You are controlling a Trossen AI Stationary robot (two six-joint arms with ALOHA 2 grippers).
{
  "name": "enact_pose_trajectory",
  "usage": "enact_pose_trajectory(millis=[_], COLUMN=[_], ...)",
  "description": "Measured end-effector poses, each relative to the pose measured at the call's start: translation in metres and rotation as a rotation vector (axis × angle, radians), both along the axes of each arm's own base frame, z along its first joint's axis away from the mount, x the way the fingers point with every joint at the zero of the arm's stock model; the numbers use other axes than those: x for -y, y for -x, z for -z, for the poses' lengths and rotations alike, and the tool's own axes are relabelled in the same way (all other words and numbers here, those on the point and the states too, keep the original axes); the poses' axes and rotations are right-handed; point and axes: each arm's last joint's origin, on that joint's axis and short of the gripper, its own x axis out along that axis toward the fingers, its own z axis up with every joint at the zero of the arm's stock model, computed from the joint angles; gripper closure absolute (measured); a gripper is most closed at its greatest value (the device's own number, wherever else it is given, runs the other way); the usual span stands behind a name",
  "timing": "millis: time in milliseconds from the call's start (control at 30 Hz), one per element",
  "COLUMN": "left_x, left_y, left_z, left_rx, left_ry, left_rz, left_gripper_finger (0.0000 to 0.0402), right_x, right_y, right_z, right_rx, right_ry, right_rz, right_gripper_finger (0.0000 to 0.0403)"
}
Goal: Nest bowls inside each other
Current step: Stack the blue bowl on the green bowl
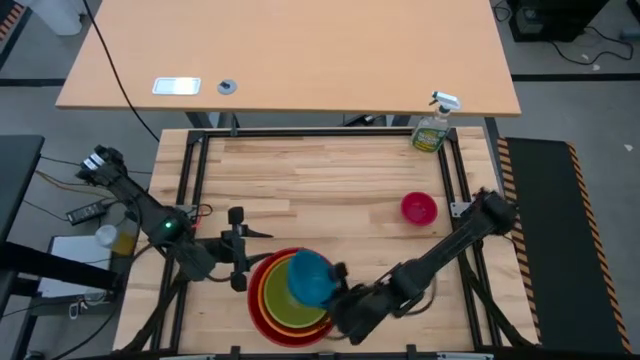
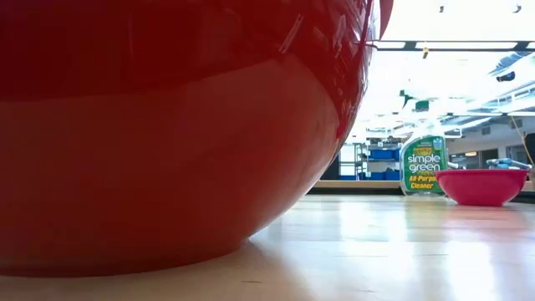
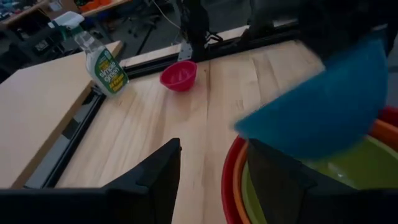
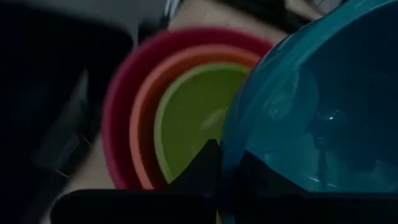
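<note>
A red bowl (image 1: 262, 318) stands near the table's front edge with an orange bowl (image 1: 272, 302) and a green bowl (image 1: 300, 312) nested in it. Above them hangs a tilted blue bowl (image 1: 310, 278), with my right gripper (image 1: 338, 288) shut on it. My left gripper (image 1: 255, 250) hovers open just left of the stack, holding nothing. A small pink bowl (image 1: 419, 208) rests on its base at the right. In the low view the red bowl (image 2: 167, 125) fills the left. My right gripper pinches the blue bowl's rim (image 4: 239, 140) on the side toward the table's right. One finger (image 4: 206, 163) lies outside the wall, and the other shows dimly through it from inside. The fingers slant down from the table's near right. The bowl hangs tilted over the green bowl (image 4: 193, 118).
A green spray bottle (image 1: 432, 128) stands at the table's far right corner, behind the pink bowl (image 3: 178, 74). Bare wood lies across the table's middle and far side (image 1: 320, 180). A dark frame rail (image 1: 455, 170) runs along the table's edges.
</note>
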Motion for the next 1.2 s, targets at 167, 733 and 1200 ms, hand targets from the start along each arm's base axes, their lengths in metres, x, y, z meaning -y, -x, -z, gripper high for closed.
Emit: enact_pose_trajectory(millis=[167, 733, 1200], left_x=[0.000, 0.001, 0.000], left_y=[0.001, 0.001, 0.001], left_z=[-0.001, 0.000, 0.001], left_rx=[0.001, -0.006, -0.009], left_ry=[0.005, 0.001, 0.005], left_rz=[0.009, 0.016, 0.013], left_gripper_finger=[0.0214, 0.0214, 0.0214], right_x=[-0.012, -0.004, -0.002], right_y=[-0.021, -0.047, -0.040], right_z=[0.021, 0.057, 0.018], right_rx=[-0.110, -0.272, -0.273], right_ry=[0.207, 0.418, 0.361], right_rz=[-0.106, -0.299, -0.224], right_gripper_finger=[0.0373, 0.0356, 0.0253])
